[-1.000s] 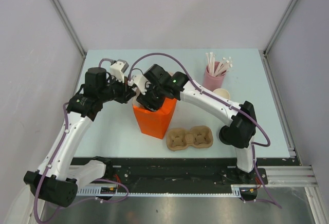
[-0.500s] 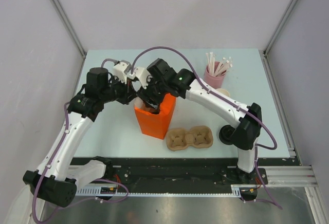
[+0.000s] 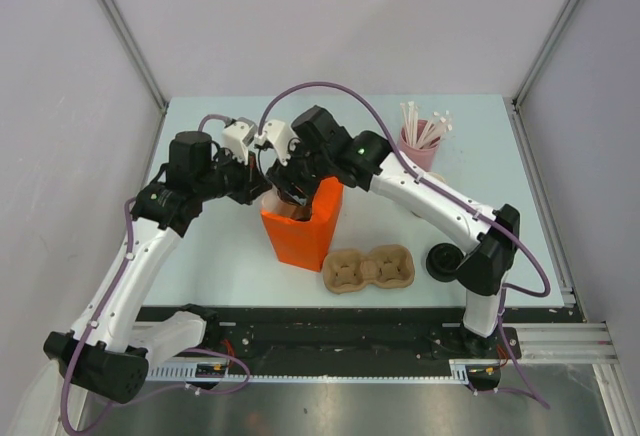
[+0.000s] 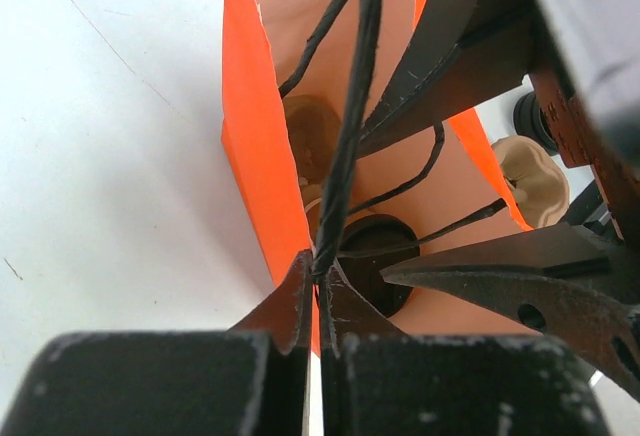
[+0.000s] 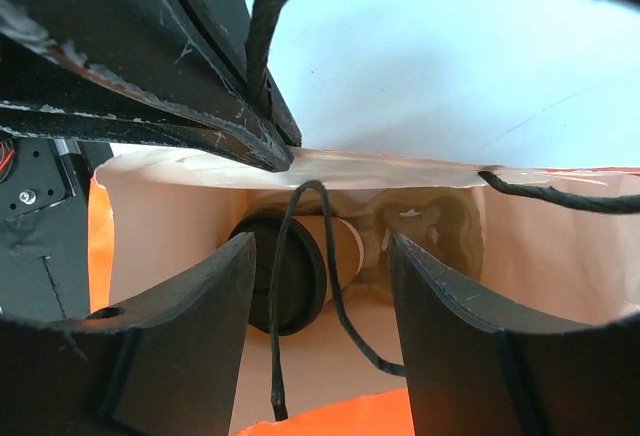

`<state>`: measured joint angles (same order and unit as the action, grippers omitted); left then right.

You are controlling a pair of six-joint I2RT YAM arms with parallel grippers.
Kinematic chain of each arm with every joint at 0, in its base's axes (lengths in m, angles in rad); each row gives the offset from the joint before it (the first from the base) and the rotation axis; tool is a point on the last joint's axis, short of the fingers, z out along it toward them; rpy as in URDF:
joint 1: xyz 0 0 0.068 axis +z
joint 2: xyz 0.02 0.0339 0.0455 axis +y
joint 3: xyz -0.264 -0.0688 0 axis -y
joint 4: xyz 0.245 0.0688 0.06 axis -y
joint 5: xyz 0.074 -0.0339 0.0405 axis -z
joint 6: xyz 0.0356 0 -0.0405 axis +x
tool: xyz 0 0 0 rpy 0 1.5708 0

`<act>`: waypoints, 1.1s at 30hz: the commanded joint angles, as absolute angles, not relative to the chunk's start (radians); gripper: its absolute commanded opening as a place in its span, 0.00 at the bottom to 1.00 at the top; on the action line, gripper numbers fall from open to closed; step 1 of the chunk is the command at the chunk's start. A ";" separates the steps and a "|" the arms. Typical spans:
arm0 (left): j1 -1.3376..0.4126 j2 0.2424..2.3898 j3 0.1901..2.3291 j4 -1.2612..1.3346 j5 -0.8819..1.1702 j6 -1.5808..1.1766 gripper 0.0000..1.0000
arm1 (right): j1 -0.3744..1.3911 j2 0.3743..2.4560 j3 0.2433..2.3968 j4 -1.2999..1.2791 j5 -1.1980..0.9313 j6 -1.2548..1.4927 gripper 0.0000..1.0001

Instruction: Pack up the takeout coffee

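The left end effector [image 3: 258,180] reaches the left rim of an orange paper bag [image 3: 300,236] that stands upright near the middle of the pale worktop [image 3: 210,256]. In the left wrist view its fingers [image 4: 300,301] are pinched together on the bag's black cord handle [image 4: 350,126], right at the top edge of the orange wall.

The takeout coffee [image 5: 285,274] is down inside the bag. Its round black lid shows in both wrist views, with a strip of the cup wall visible beside the lid. It sits in one pocket of a pulp holder [image 5: 430,226] at the bottom of the bag, and the neighbouring pocket is empty.

The right end effector [image 3: 290,192] hangs over the bag mouth from the far right side. Its fingers [image 5: 200,336] are spread wide apart, clear of the cup, with a loop of the black cord handle between them.

Right of the bag, a pulp cup carrier [image 3: 368,268] lies flat on the worktop. A loose black lid [image 3: 440,260] rests just beyond it, partly hidden by the right arm. A pink straw holder [image 3: 414,152] with white straws stands further back.
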<state>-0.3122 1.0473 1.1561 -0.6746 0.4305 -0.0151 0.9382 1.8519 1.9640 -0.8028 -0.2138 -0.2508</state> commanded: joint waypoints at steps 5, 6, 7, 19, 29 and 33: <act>-0.324 1.054 1.189 -0.716 0.462 0.040 0.01 | 0.928 1.750 2.000 -0.746 -0.198 -0.249 0.61; -0.324 1.057 1.189 -0.716 0.462 0.040 0.00 | 0.927 1.747 1.999 -0.742 -0.196 -0.249 0.61; -0.324 1.055 1.187 -0.716 0.462 0.040 0.00 | 0.925 1.743 1.993 -0.739 -0.193 -0.249 0.61; -0.324 1.060 1.190 -0.718 0.462 0.043 0.00 | 0.916 1.668 1.936 -0.675 -0.167 -0.241 0.63; -0.325 1.062 1.192 -0.716 0.465 0.040 0.00 | 0.904 1.606 1.891 -0.646 -0.127 -0.238 0.64; -0.325 1.062 1.190 -0.716 0.463 0.040 0.00 | 0.902 1.601 1.882 -0.646 -0.129 -0.236 0.64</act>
